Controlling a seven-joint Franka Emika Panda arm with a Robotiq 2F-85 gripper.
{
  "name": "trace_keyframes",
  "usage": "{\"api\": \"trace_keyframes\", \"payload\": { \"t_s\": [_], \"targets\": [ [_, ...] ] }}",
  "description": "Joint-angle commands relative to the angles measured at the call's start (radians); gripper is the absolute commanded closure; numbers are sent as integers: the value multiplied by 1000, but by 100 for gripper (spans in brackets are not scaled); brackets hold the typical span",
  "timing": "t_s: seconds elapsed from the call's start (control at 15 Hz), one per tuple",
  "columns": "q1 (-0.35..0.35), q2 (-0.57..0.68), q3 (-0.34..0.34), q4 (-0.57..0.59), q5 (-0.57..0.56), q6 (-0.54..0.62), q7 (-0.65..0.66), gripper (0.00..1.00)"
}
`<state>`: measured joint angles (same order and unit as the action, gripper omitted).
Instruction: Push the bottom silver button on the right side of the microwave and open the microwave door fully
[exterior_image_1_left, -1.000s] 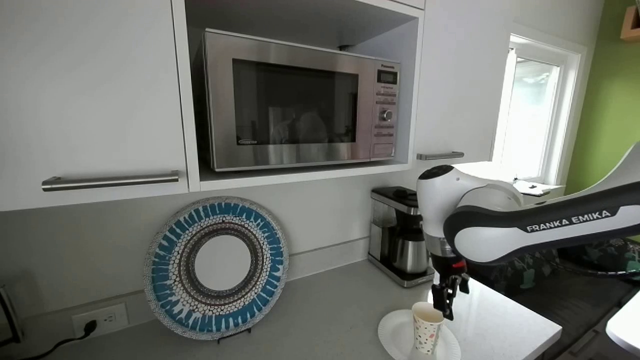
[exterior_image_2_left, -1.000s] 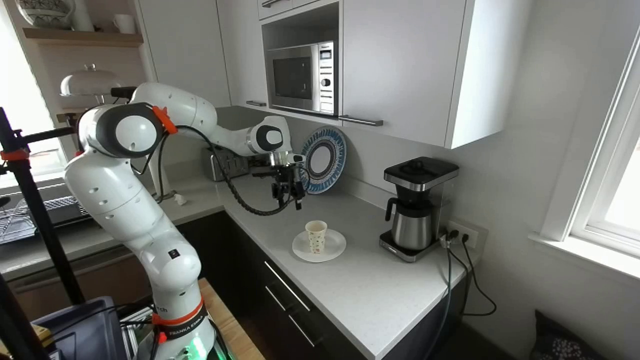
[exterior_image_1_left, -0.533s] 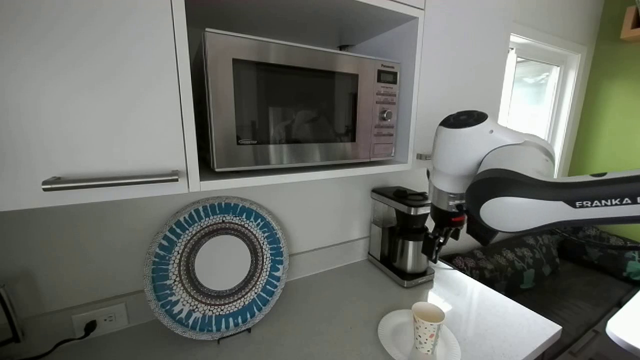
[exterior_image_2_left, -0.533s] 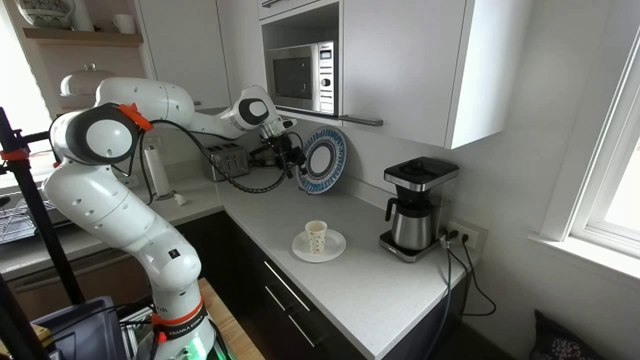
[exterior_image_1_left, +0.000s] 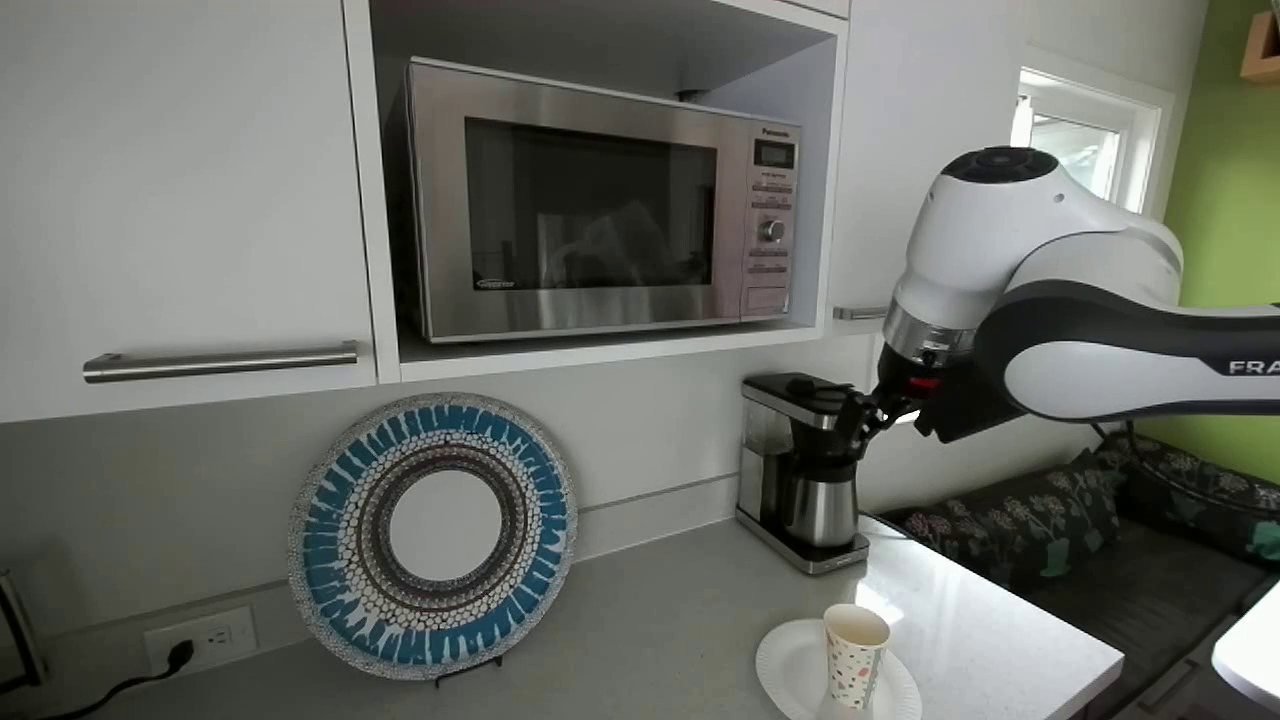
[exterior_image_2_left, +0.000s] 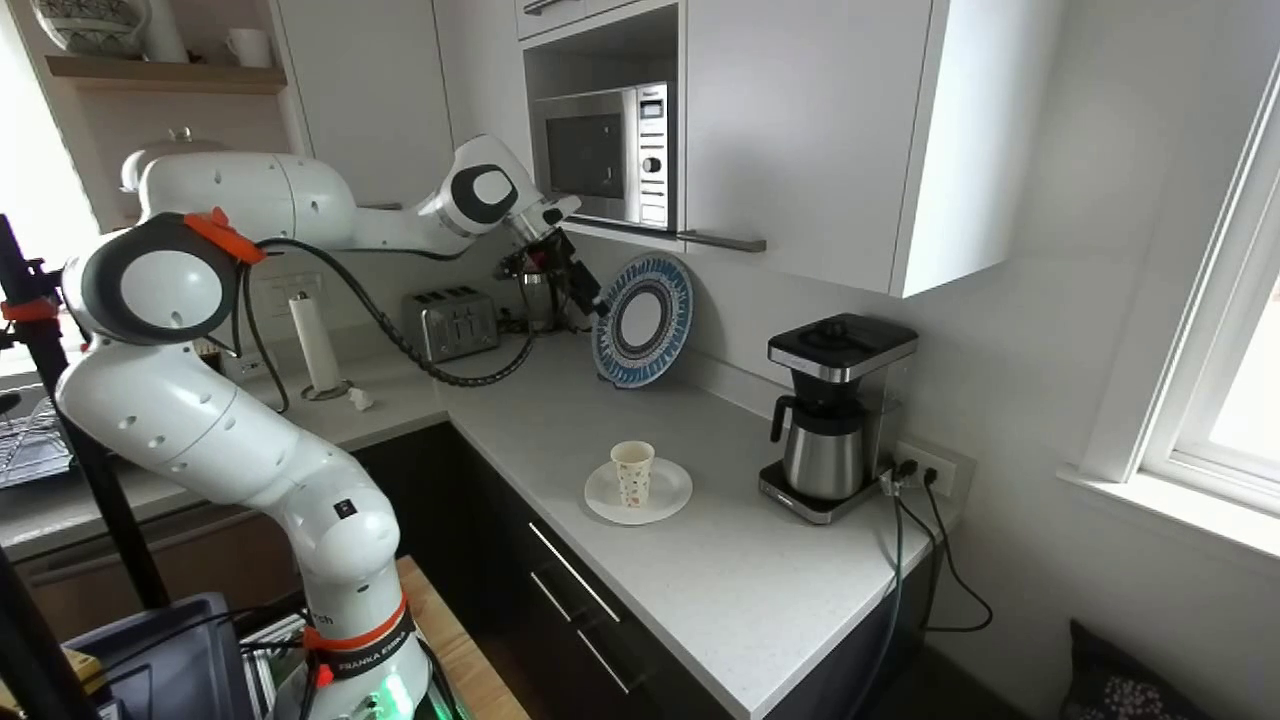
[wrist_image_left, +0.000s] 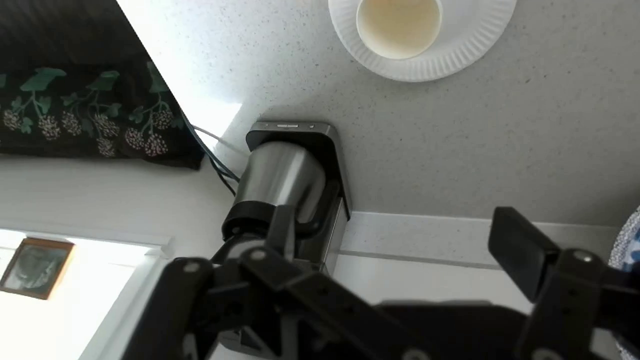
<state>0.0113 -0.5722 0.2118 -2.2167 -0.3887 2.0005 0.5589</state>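
Grey counter (exterior_image_2_left: 720, 590), white cabinets (exterior_image_2_left: 800, 130) above, daylight at a window (exterior_image_2_left: 1250, 390). Nearest: arm (exterior_image_2_left: 240, 440), bent out over the counter. At its end, gripper (wrist_image_left: 394, 222), angled downward, well above the counter; jaws spread wide in the wrist view. Farther: cup (exterior_image_2_left: 633, 472) upright on plate (exterior_image_2_left: 673, 492). Coffee maker (exterior_image_2_left: 832, 410) closer to the wall (exterior_image_2_left: 1030, 400), jug (exterior_image_2_left: 825, 462) seated in it. Blue disc (exterior_image_1_left: 445, 525) stands beneath the niche (exterior_image_1_left: 800, 90). Microwave (exterior_image_1_left: 605, 205) inside that niche, gripper apart from it, and lower in both exterior views; door (exterior_image_1_left: 590, 220) closed, button (exterior_image_1_left: 767, 300) at bottom right of the microwave's front.
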Motion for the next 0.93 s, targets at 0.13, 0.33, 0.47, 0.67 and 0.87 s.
{"api": "trace_keyframes", "payload": {
  "t_s": [0.13, 0.33, 0.47, 0.67, 0.87],
  "targets": [
    [-25, -12, 16, 3, 11, 3, 14, 0],
    [-15, -32, -12, 8, 61, 109, 52, 0],
    [-28, -48, -20, 19, 91, 181, 78, 0],
    [-49, -72, -32, 11, 157, 299, 120, 0],
    [-83, -87, -27, -4, 210, 430, 176, 0]
  ]
}}
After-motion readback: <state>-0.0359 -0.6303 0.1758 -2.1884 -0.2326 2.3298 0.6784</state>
